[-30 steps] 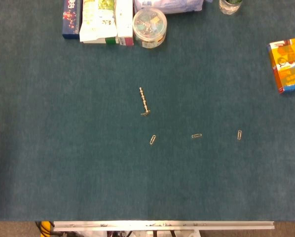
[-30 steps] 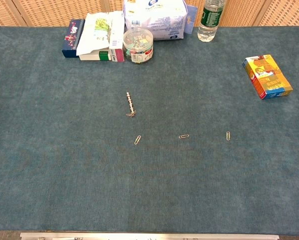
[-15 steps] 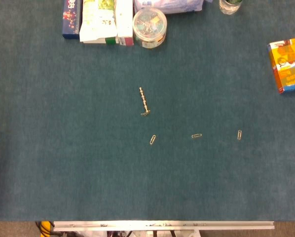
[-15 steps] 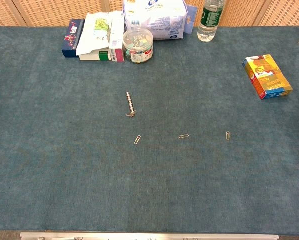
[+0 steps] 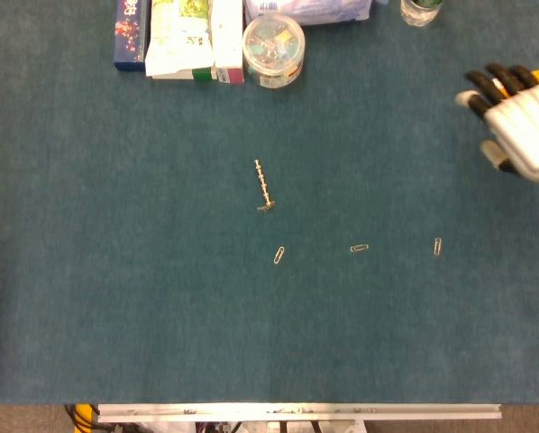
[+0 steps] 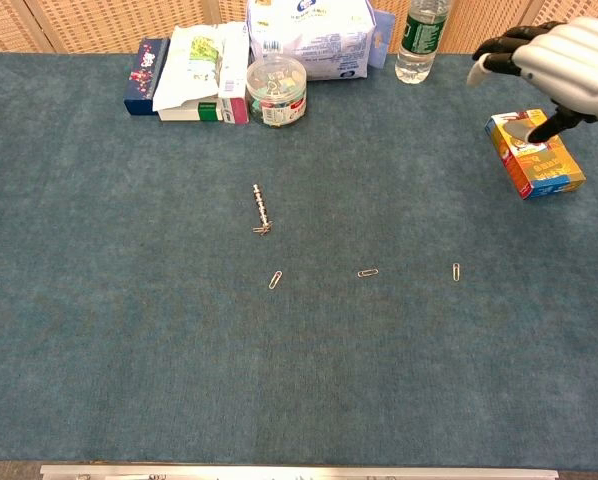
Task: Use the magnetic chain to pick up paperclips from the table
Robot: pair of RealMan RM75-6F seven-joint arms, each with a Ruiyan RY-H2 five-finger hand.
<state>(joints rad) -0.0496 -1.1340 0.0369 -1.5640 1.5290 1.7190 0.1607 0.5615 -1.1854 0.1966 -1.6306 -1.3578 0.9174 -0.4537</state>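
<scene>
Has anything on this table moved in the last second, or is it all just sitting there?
Only the robot has moved: its right hand has come in from the right edge and now hangs over the orange box, fingers apart, holding nothing. The magnetic chain and the three loose paperclips lie just where they were, as do the boxes and jar at the back. The left hand is out of sight.

Three loose paperclips [image 5: 278, 255] [image 5: 360, 248] [image 5: 437, 246], one magnetic chain [image 5: 263, 183], one round tub [image 5: 273, 50], one bottle [image 6: 419, 40], one orange box [image 6: 537, 158].
</scene>
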